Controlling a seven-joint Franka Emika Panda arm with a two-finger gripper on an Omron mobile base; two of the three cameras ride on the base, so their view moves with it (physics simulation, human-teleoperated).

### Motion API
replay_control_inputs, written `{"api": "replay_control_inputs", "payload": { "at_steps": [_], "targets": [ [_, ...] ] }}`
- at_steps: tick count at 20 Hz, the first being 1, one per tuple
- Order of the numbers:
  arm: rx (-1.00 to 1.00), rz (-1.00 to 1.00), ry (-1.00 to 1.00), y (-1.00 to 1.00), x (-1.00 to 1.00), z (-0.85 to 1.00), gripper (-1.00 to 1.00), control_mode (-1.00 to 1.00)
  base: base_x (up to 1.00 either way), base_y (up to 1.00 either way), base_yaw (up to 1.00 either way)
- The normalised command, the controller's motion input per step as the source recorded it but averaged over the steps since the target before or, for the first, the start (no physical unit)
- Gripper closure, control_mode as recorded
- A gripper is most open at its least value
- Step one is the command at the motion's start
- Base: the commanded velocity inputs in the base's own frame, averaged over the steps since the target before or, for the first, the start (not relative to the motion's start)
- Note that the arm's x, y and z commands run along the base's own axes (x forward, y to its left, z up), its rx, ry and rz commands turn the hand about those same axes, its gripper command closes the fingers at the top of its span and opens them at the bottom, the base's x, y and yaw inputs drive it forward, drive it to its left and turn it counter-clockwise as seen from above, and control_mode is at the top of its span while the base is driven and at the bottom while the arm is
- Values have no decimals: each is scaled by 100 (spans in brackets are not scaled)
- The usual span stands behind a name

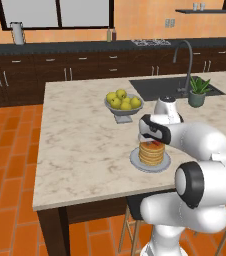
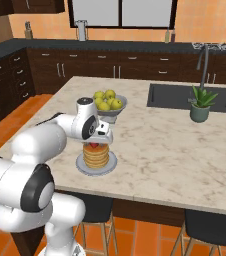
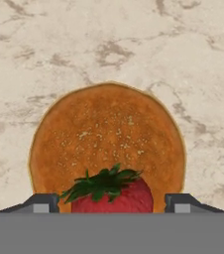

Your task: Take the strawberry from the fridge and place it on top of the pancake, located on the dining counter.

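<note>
This is a home kitchen. A marbled island counter (image 1: 80, 150) holds a sink (image 1: 160, 87) with a curved tap (image 1: 185, 60) at its far right, and a fruit bowl (image 1: 123, 103). Dark wood cabinets (image 1: 60, 75) with black tops line the far wall under a window (image 1: 55, 12), with a hob (image 1: 150, 42) on the right. Orange floor tiles (image 1: 10, 175) and stools (image 2: 205, 230) complete it.

Orange tile floor (image 1: 10, 165), dark wood cabinets (image 1: 45, 75) w/ black tops, window (image 1: 55, 12).
</note>
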Motion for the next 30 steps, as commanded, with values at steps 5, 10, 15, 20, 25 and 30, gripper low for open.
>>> {"api": "replay_control_inputs", "payload": {
  "at_steps": [5, 10, 15, 20, 25, 30],
  "targets": [
    [0, 0, 3, 0, 0, 0, -100, -100, 0, 0, 0],
    [-5, 0, 2, 2, 0, 12, -100, -100, 0, 0, 0],
    [-6, 0, 0, 7, -13, 35, -100, -100, 0, 0, 0],
    [-3, 0, -2, 14, -52, 47, -100, -100, 0, 0, 0],
    [-6, 0, -10, 29, -100, 48, -100, -100, 0, 0, 0],
    [-11, 0, -12, 52, -100, 7, -100, -100, 0, 0, 0]
  ]
}}
